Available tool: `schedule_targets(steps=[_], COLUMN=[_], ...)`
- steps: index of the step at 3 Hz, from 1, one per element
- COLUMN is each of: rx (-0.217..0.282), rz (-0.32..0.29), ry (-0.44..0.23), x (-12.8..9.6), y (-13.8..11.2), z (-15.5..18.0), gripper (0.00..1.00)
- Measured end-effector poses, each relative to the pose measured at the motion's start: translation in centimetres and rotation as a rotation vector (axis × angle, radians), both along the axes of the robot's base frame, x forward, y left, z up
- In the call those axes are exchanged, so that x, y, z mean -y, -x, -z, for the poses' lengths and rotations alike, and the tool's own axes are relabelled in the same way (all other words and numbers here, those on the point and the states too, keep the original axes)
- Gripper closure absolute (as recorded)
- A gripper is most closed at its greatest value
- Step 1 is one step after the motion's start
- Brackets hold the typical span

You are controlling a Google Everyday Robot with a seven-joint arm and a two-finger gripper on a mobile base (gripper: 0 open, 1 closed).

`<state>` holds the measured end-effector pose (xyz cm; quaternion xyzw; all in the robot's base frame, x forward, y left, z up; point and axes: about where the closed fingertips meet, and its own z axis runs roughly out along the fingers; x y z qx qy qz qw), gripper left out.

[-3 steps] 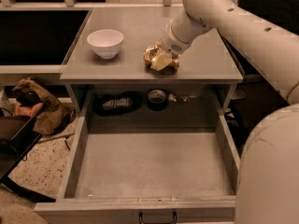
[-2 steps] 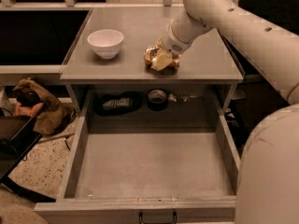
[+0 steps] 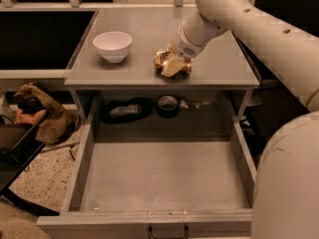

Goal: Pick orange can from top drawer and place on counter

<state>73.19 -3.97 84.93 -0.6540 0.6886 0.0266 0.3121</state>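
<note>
The orange can (image 3: 161,58) rests on the grey counter (image 3: 149,29), near its front edge, right of the middle. My gripper (image 3: 173,65) comes down from the upper right and is opening at the can, with one pale finger (image 3: 171,67) across its front. The top drawer (image 3: 164,178) is pulled fully out below the counter. Its grey floor is bare except at the back, and its small black handle (image 3: 168,231) shows at the bottom edge.
A white bowl (image 3: 113,45) stands on the counter's left part. A dark tape roll (image 3: 168,105) and a dark object (image 3: 125,110) lie in the back of the drawer. My arm's pale body (image 3: 289,173) fills the right side. A brown cloth (image 3: 42,113) lies on the floor at left.
</note>
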Motion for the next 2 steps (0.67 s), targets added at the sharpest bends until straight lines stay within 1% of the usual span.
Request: schedule_targets(steps=[1, 2], rx=[0.0, 0.0], rz=[0.0, 0.0], ry=[0.0, 0.0], x=[0.0, 0.0], y=[0.0, 0.0], z=[0.0, 0.01], gripper=[0.0, 0.0])
